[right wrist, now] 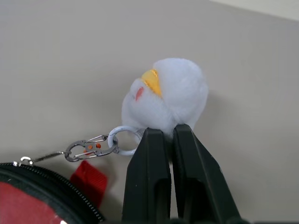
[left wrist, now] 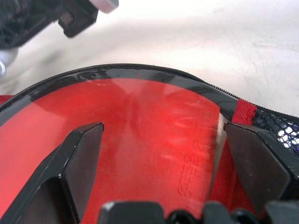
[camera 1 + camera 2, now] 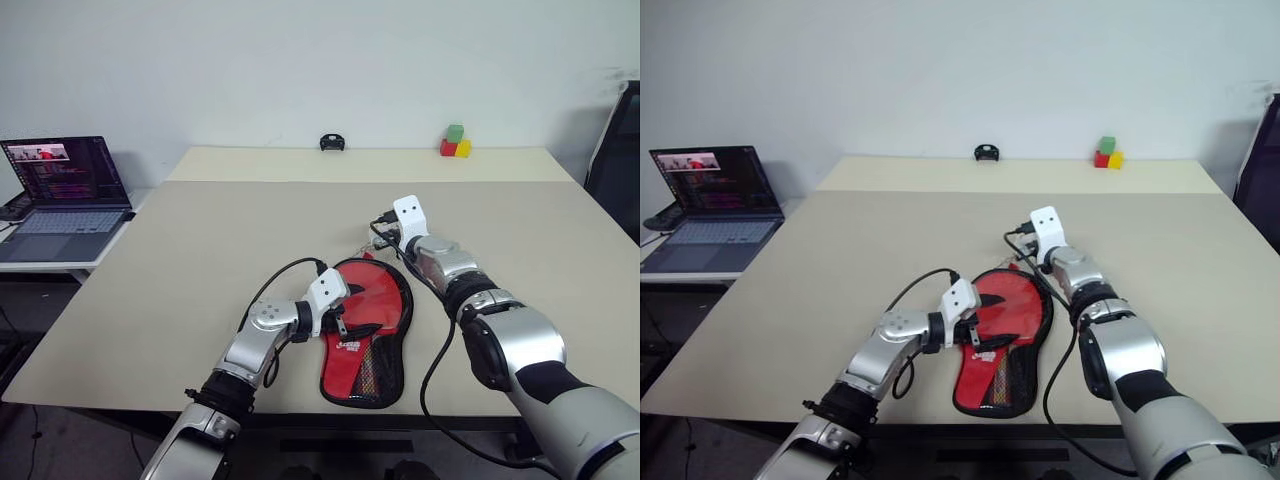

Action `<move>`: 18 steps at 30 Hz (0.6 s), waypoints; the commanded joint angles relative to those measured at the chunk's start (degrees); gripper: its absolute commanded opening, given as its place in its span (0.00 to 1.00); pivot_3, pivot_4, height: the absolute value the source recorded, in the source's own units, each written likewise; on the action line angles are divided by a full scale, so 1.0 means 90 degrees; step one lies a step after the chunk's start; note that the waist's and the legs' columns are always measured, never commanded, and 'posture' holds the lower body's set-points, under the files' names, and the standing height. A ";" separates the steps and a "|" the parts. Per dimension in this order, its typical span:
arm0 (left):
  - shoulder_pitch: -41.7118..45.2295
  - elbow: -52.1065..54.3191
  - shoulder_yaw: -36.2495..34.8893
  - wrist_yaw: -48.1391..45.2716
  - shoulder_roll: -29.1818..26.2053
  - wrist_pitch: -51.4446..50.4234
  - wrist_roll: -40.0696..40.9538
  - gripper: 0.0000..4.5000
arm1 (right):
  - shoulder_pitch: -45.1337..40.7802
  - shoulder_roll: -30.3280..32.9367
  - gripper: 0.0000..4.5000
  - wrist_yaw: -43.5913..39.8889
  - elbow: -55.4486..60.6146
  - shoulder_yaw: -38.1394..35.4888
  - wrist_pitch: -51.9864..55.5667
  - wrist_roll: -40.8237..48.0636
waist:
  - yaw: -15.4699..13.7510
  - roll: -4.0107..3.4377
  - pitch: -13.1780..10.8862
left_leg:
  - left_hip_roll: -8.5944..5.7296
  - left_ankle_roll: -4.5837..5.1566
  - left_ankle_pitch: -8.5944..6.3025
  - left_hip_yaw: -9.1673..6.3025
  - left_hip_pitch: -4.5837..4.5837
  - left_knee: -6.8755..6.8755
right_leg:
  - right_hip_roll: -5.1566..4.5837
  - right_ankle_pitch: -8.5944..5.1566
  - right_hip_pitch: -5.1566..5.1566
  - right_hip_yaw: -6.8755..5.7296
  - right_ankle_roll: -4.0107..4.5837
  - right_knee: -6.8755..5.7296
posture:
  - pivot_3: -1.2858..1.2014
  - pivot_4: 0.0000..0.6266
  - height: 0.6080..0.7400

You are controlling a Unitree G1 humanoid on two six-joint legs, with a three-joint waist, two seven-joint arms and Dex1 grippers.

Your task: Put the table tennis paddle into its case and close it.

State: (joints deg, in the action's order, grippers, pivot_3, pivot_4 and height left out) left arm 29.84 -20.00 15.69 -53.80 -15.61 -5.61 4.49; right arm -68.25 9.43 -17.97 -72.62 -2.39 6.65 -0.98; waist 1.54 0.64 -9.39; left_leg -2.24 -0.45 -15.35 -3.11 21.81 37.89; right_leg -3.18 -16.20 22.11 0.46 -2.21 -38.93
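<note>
Nearest the table's front edge lies the case (image 3: 366, 335), its narrow handle end pointing at that edge and its round end toward the table's (image 3: 180, 250) middle. Through the clear window I see the red face of the table tennis paddle (image 2: 140, 140), so the paddle looks already tucked inside; the mesh and black edging sit flat over it. My left gripper (image 3: 345, 325) rests on the case's left side with its fingers (image 2: 81, 158) spread wide, straddling the red face without clasping anything, which I judge is there to pin the case down so it cannot slide. My right gripper (image 1: 172, 133) is beyond the round end, clenched on a fluffy white charm (image 1: 168, 100) that hangs by a ring and small clip (image 1: 91, 148) from the zip. I take this as my handle on the zipper: pulling the charm should draw the slider along the edge. How far the zip is closed I cannot tell. Far off by the back edge stand small coloured blocks (image 3: 455, 142), well apart from my work.
</note>
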 commanded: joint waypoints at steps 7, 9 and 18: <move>-0.0266 -0.0648 0.0279 -0.0031 0.0147 -0.0130 -0.0222 1.00 | 0.0927 0.0661 0.00 -0.0192 0.1826 0.0005 0.0355 0.0008 | -0.0022 -0.0001 0.0004 | -0.0001 0.0001 0.0000 -0.0001 0.0000 0.0001 | 0.0000 0.0000 -0.0006 -0.0006 -0.0001 0.0003 | 0.52 0.24 1.00; -0.0231 -0.0707 0.0275 -0.0024 0.0174 -0.0110 -0.0229 1.00 | 0.1370 0.0841 0.00 -0.0282 0.2504 0.0001 0.0704 0.0030 | -0.0045 -0.0003 0.0005 | -0.0001 0.0001 0.0000 -0.0004 0.0002 0.0001 | -0.0001 0.0000 -0.0007 -0.0009 -0.0001 0.0005 | 0.52 0.24 1.00; -0.0062 -0.1001 0.0261 -0.0028 0.0269 0.0043 -0.0283 1.00 | 0.3375 0.1245 0.00 -0.0331 0.6169 -0.0286 0.2856 0.0437 | -0.0142 -0.0013 0.0014 | -0.0001 0.0002 0.0000 -0.0007 0.0001 0.0002 | -0.0003 -0.0002 -0.0013 -0.0013 -0.0004 0.0009 | 0.52 0.24 1.00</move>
State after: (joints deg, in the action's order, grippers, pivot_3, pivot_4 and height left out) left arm 31.65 -24.35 15.37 -53.98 -13.06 -4.10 4.56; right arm -38.45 19.27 -21.42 -23.44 -2.89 29.24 1.85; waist 0.26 0.52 -9.26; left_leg -2.24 -0.43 -15.35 -3.19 21.82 37.90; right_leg -3.20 -16.22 21.99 0.33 -2.25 -38.84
